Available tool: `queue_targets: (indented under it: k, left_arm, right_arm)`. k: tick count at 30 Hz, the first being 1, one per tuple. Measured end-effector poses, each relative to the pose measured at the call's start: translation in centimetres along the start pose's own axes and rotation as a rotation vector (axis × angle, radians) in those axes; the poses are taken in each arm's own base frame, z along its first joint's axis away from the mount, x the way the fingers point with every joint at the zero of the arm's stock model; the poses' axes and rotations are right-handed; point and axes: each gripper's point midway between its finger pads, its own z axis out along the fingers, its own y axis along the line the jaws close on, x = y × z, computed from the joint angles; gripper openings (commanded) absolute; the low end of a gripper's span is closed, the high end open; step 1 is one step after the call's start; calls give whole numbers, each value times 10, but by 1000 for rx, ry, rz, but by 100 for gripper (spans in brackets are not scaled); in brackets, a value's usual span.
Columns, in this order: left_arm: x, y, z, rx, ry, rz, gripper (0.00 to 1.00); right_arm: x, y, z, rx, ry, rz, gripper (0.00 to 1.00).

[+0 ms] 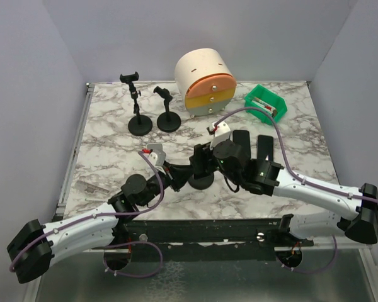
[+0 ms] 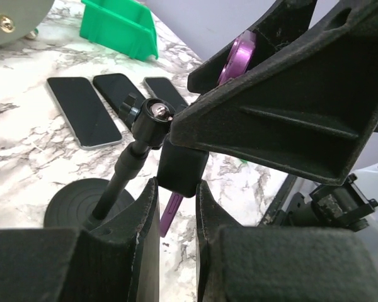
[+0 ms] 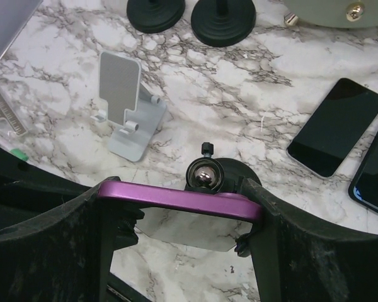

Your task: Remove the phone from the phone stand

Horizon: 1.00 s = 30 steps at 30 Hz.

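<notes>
Bin (image 1: 257, 95) with parts (image 1: 265, 108), phone (image 3: 176, 198) and stand (image 2: 127, 162) gripped

Left gripper (image 1: 184, 171), right gripper (image 1: 212, 155) at central phone stand (image 1: 201, 181), green bin (image 1: 265, 102) behind

The phone (image 3: 176, 198) is purple, its stand (image 2: 123, 168) black

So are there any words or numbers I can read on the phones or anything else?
No text can be read anywhere in these views.
The purple phone shows only its plain edge.
The phone stand has no marks.
The spare phones have dark, blank screens.
The ruler-like strip at the table edge has marks too small to read.
</notes>
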Motion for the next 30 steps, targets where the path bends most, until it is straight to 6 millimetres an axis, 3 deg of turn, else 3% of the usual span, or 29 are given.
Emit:
queue_targets:
  k: [9, 15, 21, 26, 30]
  left_arm:
    - [-1, -1, -1, 35, 0, -59, 0]
    - [-4, 24, -3, -56, -41, -124, 0]
    - [-7, 22, -3, -47, -53, -143, 0]
    - [-11, 20, -4, -38, -64, -144, 43]
    - [-13, 16, -7, -23, -60, -142, 58]
  right_arm:
    - [2, 2, -11, -107, -28, 52, 0]
    - [1, 12, -29, -224, -36, 67, 0]
    - [3, 13, -29, -238, -31, 71, 0]
    - [3, 13, -29, -239, -32, 66, 0]
    - [5, 8, -37, -252, -61, 33, 0]
